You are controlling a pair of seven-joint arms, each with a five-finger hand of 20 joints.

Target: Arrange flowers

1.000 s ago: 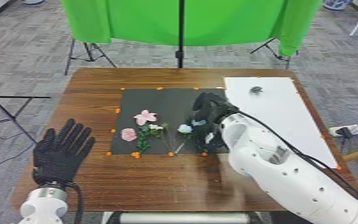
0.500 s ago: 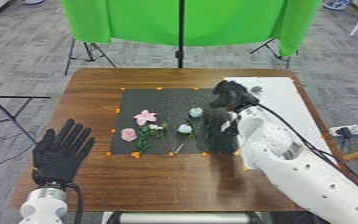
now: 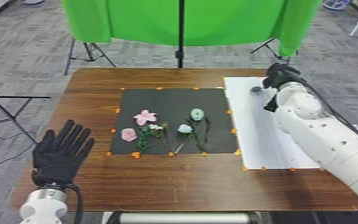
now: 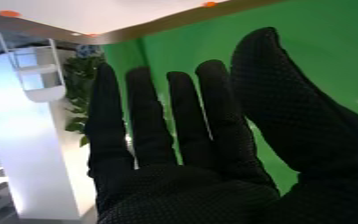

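Arrangement of flowers on a brown wooden table [image 3: 220, 185]. A black mat [image 3: 167, 100] and, adjoining it, a white sheet [image 3: 286, 145] covered part of the surface; grey carpet [image 3: 140, 62] formed the floor, and green cloth [image 3: 220, 25] hung past the table's far edge. On the mat, to the right of the fingers of the left hand [image 3: 58, 157], lay a pink rose [image 3: 128, 134], then a pink star-shaped flower [image 3: 145, 117], a small white flower [image 3: 156, 127], a pale blue flower [image 3: 185, 128] and a greenish-white flower [image 3: 197, 114]. All lay to the left of the right hand [image 3: 283, 76], well apart from its fingers. A small grey object [image 3: 256, 90] sat on the sheet, near that hand's left side. The right wrist view showed the right hand [image 4: 184, 190] with fingers and thumb extended, released; green cloth stood behind them, and a leafy plant [image 4: 76, 85] and a white chair [image 4: 44, 94] on the side opposite the thumb. The left fingers were likewise straight and held nothing, near the table's left edge. The right hand stood by the sheet's far right corner, the table's edge close by.
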